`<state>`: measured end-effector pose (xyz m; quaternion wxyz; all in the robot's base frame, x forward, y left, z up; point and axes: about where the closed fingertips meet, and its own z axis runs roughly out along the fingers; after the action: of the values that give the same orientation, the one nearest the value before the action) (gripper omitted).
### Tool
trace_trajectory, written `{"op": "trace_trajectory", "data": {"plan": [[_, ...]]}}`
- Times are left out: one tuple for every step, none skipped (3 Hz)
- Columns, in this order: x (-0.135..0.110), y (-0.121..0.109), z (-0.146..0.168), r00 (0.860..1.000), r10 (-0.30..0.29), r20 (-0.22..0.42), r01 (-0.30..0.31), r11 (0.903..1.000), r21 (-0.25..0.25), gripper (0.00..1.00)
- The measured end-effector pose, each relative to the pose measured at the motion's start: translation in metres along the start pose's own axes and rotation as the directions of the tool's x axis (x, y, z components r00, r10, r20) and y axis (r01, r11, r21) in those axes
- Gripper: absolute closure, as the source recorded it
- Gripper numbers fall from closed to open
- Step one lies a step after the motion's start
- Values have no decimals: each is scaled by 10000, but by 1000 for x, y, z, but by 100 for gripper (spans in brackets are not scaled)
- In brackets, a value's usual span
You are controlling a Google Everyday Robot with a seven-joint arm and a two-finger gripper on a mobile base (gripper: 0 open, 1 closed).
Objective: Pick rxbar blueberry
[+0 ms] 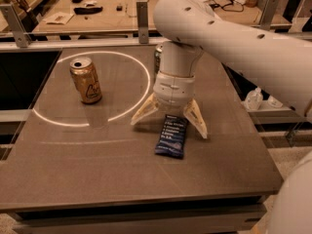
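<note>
The rxbar blueberry [172, 136], a flat dark blue wrapped bar with pale text lines, lies on the dark table [73, 174] right of centre. My gripper [168, 127] hangs from the white arm just above the bar's far end. It is open, with one pale finger [143, 114] to the bar's left and the other finger to its right, straddling the bar's top end. Both fingertips sit close to the table surface.
A gold can [86, 80] stands upright at the left inside a bright ring of light. A green can [158, 58] is mostly hidden behind the arm. A workbench with small items runs along the back; a rail edges the table's far side.
</note>
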<state>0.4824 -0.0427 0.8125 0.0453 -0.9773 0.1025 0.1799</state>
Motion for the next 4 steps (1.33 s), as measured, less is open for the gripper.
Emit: {"op": "trace_trajectory", "data": {"plan": [[-6, 16, 7, 9987, 388, 325, -390, 9992, 66, 17], [-8, 27, 7, 9976, 578, 382, -582, 9983, 95, 35], [-8, 27, 7, 9976, 586, 381, -590, 9982, 93, 36], [-8, 28, 7, 9975, 606, 374, -609, 9981, 93, 36]]}}
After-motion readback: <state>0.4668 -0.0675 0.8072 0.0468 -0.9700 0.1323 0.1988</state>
